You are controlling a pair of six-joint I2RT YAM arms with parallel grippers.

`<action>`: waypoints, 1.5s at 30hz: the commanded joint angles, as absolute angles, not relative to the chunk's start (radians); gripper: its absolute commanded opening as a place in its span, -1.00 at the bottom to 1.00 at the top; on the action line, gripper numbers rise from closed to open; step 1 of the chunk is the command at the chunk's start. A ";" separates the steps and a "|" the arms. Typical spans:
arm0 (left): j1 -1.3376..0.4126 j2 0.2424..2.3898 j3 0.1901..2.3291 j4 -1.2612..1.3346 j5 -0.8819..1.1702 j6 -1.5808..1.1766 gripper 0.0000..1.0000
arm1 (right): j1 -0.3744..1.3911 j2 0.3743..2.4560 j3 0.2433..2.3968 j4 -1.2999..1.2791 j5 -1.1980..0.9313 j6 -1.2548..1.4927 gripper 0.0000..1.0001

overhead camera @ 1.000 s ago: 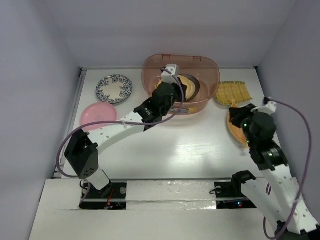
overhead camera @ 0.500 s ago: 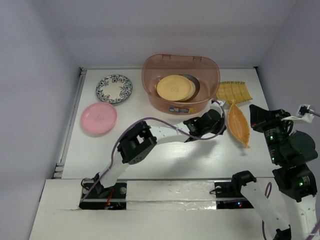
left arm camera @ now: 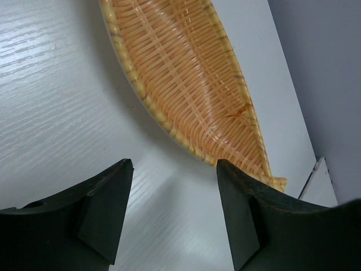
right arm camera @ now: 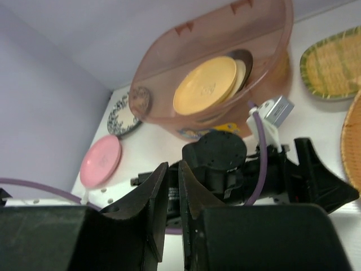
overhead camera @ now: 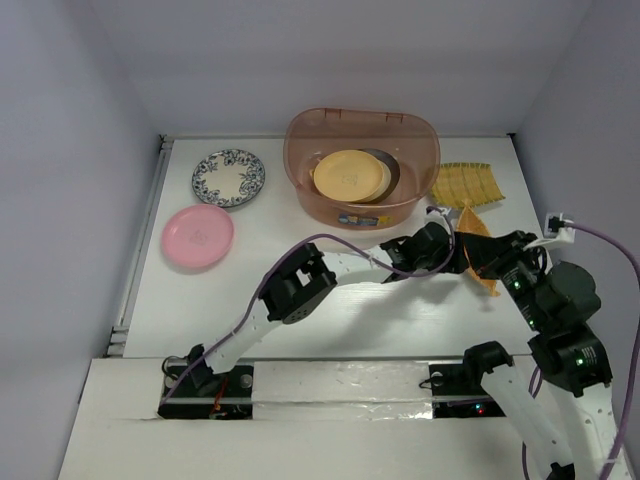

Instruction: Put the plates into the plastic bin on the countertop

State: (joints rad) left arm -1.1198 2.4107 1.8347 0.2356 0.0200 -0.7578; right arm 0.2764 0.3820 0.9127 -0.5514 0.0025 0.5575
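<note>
We record the tub (overhead camera: 300,165) as translucent reddish-pink, its label (overhead camera: 358,217) yellow with dark marks. Inside it we see a plain pale yellow round plate (overhead camera: 350,175) and a cream plate (right arm camera: 242,70) with a dark rim. The floral plate (overhead camera: 228,178) is blue on white; the pink plate (overhead camera: 198,236) is plain. The ribbed dish (overhead camera: 468,183) is yellow. The leaf dish (left arm camera: 186,79) is orange with a basket-weave pattern and a paler yellow edge. The tabletop (left arm camera: 45,113) is white with faint grain, the walls (overhead camera: 60,150) pale lilac. The left hand (left arm camera: 169,214) and right hand (right arm camera: 172,186) are black.
</note>
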 commanded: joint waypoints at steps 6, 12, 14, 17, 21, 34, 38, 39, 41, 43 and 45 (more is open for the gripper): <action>-1.120 2.522 2.008 0.227 0.049 -0.865 0.18 | 0.282 0.387 0.835 -0.449 -0.121 0.563 -0.63; -1.120 2.594 2.097 0.181 0.025 -0.881 0.12 | 0.282 0.376 0.818 -0.443 -0.132 0.554 -0.62; -1.120 2.594 2.094 0.181 0.009 -0.885 0.02 | 0.282 0.374 0.815 -0.434 -0.138 0.552 -0.62; -1.120 2.588 2.072 0.189 0.009 -0.888 -0.16 | 0.282 0.380 0.811 -0.422 -0.144 0.549 -0.62; -1.120 2.563 2.001 0.218 -0.021 -0.900 -0.33 | 0.282 0.387 0.811 -0.407 -0.146 0.549 -0.62; -1.120 2.525 1.918 0.262 -0.058 -0.897 -0.73 | 0.282 0.388 0.798 -0.391 -0.153 0.569 -0.62; -1.120 2.464 1.833 0.284 -0.061 -0.884 -0.97 | 0.282 0.385 0.795 -0.396 -0.153 0.574 -0.62; -1.120 2.450 1.795 0.291 -0.060 -0.876 -1.00 | 0.282 0.384 0.795 -0.396 -0.152 0.575 -0.62; -1.120 2.392 1.740 0.310 -0.057 -0.865 -1.00 | 0.282 0.376 0.796 -0.402 -0.146 0.578 -0.62; -1.120 2.314 1.644 0.342 -0.061 -0.845 -1.00 | 0.282 0.370 0.802 -0.411 -0.127 0.577 -0.62; -1.120 2.257 1.579 0.374 -0.058 -0.827 -1.00 | 0.282 0.368 0.814 -0.423 -0.107 0.569 -0.62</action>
